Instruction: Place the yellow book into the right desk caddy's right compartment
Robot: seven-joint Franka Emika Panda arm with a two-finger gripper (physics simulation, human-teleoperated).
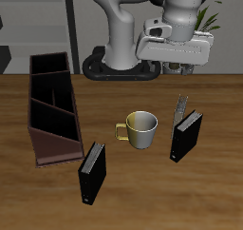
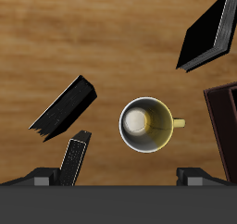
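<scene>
The gripper hangs spread and empty toward the table's back edge, above the upright yellow book beside a mug.

From my front camera, the gripper hangs above the wooden surface, holding nothing. Below it stands the yellow book, upright beside a black book. The mug sits mid-surface; another black book stands near the right desk caddy.

A yellow-handled mug stands on the wooden table between two upright black books.
</scene>
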